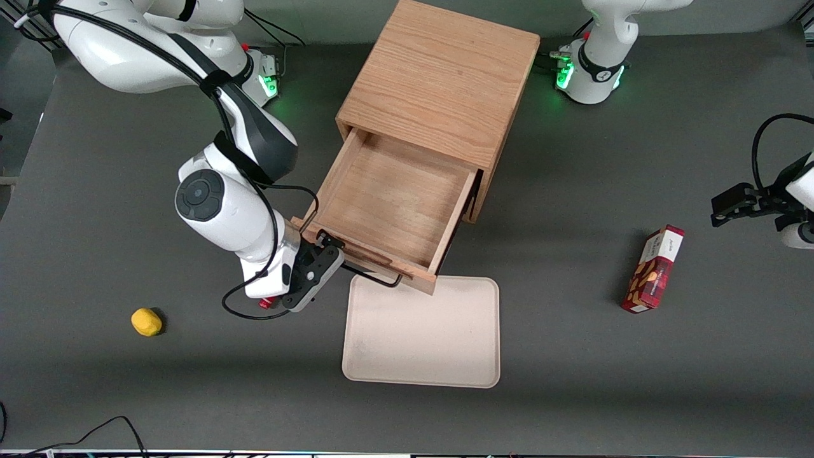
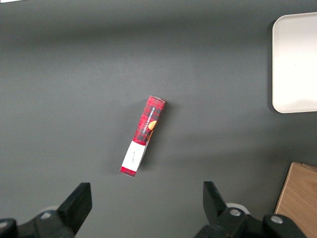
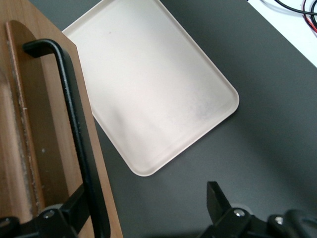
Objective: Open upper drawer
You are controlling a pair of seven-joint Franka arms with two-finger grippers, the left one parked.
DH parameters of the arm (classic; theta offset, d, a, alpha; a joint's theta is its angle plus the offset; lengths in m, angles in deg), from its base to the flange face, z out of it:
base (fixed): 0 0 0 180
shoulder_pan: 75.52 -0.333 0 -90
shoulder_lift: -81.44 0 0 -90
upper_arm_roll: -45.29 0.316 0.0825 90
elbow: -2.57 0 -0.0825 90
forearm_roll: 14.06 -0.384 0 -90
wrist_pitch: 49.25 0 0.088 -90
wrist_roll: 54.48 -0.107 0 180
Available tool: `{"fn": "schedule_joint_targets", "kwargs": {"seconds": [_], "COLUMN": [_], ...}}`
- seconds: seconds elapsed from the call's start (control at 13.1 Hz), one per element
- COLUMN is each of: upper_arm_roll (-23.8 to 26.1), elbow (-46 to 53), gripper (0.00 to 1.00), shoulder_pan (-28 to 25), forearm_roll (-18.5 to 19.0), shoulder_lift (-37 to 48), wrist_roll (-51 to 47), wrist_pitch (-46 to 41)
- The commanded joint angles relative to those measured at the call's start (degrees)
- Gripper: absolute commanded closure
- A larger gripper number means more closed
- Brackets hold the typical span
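Note:
The upper drawer (image 1: 394,197) of the light-oak cabinet (image 1: 439,83) stands pulled far out, and its inside is bare wood. Its black wire handle (image 1: 375,277) runs along the drawer front, nearest the front camera. My right gripper (image 1: 325,249) is at the handle's end toward the working arm's side, low beside the drawer front. In the right wrist view the gripper (image 3: 146,203) is open with its fingers wide apart. The handle (image 3: 74,124) passes just inside one finger (image 3: 74,210), along the drawer front (image 3: 29,124). The lower drawer is hidden under the upper one.
A cream tray (image 1: 423,331) lies flat on the table directly in front of the open drawer, its edge under the drawer front; it also shows in the right wrist view (image 3: 148,84). A yellow lump (image 1: 146,321) lies toward the working arm's end. A red box (image 1: 654,269) lies toward the parked arm's end.

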Motion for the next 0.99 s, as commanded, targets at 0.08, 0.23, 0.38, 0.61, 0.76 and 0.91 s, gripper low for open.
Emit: {"fn": "schedule_joint_targets", "kwargs": {"seconds": [0.08, 0.23, 0.38, 0.61, 0.76, 0.91], "upper_arm_roll": [-0.94, -0.94, -0.68, -0.85, -1.46, -6.28], "elbow": [3.33, 3.42, 3.59, 4.92, 3.51, 3.42], "gripper": [0.0, 0.0, 0.0, 0.0, 0.0, 0.0], "shoulder_pan": [-0.69, -0.61, -0.43, 2.02, 5.79, 8.44], "forearm_roll": [-5.03, -9.08, -11.11, -13.75, -13.85, -13.93], "shoulder_lift": [0.35, 0.53, 0.96, 6.83, 13.33, 19.31], "wrist_roll": [0.06, 0.14, 0.23, -3.0, -3.9, -4.07], "wrist_pitch": [1.53, 1.18, 0.13, -6.45, -12.23, -22.15]}}
